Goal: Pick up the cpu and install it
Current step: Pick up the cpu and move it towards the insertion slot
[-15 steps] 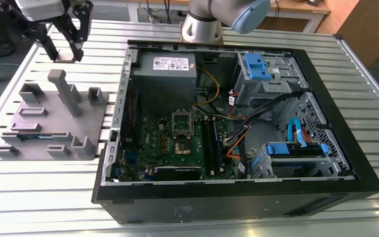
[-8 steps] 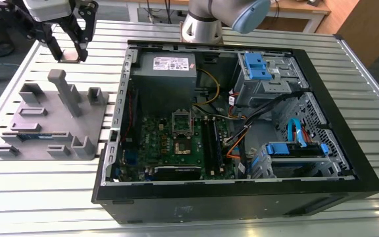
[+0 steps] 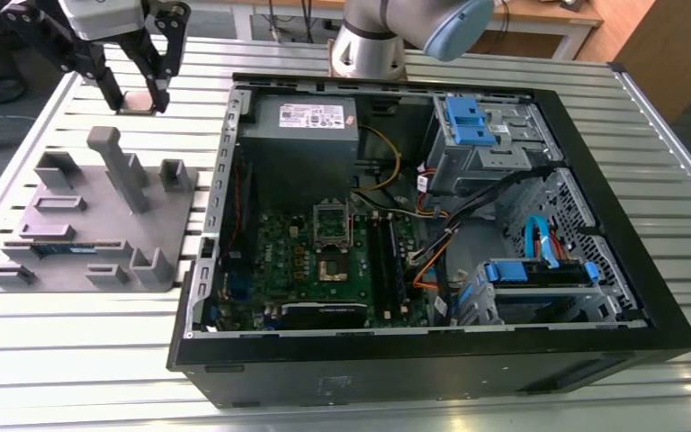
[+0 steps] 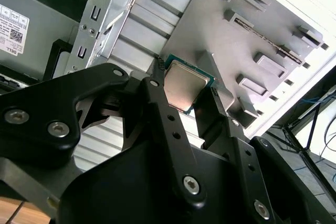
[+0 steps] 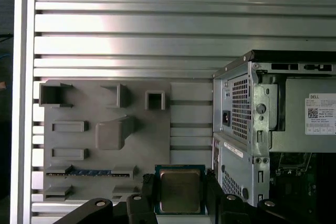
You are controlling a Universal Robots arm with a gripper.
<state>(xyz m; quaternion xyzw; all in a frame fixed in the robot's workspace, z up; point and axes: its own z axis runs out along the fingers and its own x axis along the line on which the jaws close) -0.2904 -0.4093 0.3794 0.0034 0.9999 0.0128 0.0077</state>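
My gripper (image 3: pixel 137 106) hangs above the slatted table at the exterior view's far left, beyond the grey fixture plate (image 3: pixel 94 216), and is shut on the cpu (image 3: pixel 140 97). The cpu is a small flat square chip with a silvery top and a thin dark rim. In both wrist views it sits clamped by its edges between the two black fingers (image 4: pixel 157 95), cpu (image 4: pixel 185 83) and cpu (image 5: pixel 179 190). The open computer case (image 3: pixel 442 360) lies to the exterior view's right. Its motherboard socket (image 3: pixel 331 263) is bare, with the metal frame (image 3: pixel 330 222) flipped up.
The fixture plate carries upright grey blocks (image 3: pixel 115 162) and a dark memory stick with a blue label (image 3: pixel 64 245). Inside the case are a power supply (image 3: pixel 300 126), blue drive brackets (image 3: pixel 471 121) and loose cables (image 3: pixel 442 234). The arm's base (image 3: pixel 370 45) stands behind the case.
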